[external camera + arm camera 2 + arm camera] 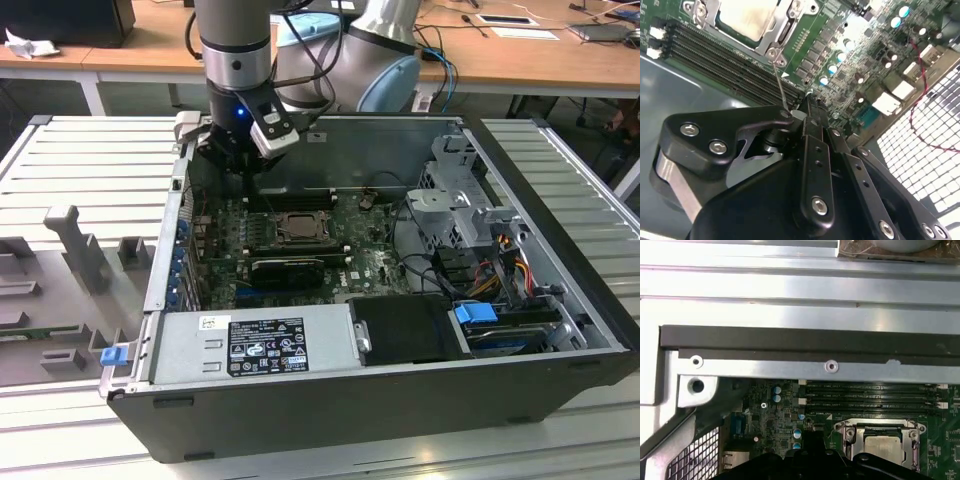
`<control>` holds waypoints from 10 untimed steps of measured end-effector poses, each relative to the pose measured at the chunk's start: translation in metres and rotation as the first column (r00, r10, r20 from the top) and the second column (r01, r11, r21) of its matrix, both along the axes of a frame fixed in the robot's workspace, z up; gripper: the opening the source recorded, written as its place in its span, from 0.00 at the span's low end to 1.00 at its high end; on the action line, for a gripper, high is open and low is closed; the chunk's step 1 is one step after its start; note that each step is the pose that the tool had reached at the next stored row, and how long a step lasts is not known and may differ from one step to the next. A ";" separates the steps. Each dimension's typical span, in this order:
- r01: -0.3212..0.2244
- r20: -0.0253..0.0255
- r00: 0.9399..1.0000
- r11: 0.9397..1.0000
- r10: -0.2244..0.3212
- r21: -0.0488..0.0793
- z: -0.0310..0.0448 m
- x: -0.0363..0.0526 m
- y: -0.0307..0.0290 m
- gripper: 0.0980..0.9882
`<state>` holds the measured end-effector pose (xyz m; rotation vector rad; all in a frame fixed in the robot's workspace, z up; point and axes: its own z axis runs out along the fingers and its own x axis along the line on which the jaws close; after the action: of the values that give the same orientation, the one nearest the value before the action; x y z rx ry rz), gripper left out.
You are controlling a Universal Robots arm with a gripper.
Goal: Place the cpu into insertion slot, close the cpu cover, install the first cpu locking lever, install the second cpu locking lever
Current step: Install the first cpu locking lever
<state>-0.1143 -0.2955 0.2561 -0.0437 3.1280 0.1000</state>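
Silver-grey square cpu point(747, 17) lies seated; black pincer point(809, 104), pinched narrow, beside thin wire lever point(779, 80).

One arm point(237, 50) carries one gripper point(808, 106) into one open computer case point(400, 410). Inside lies one green motherboard point(372, 265), bearing one cpu point(883, 446) under one cpu cover point(855, 434). Beside these run what look like four long black memory slots point(870, 395). One thin wire lever point(778, 80) stands up. There is one labelled silver power supply point(250, 340), and there are two blue tabs point(115, 353).
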 end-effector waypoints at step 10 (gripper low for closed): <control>0.000 -0.003 1.000 1.000 0.000 0.000 -0.0006 0.0097 0.0041 0.01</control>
<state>-0.1045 -0.2913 0.2555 -0.0438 3.1311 0.1005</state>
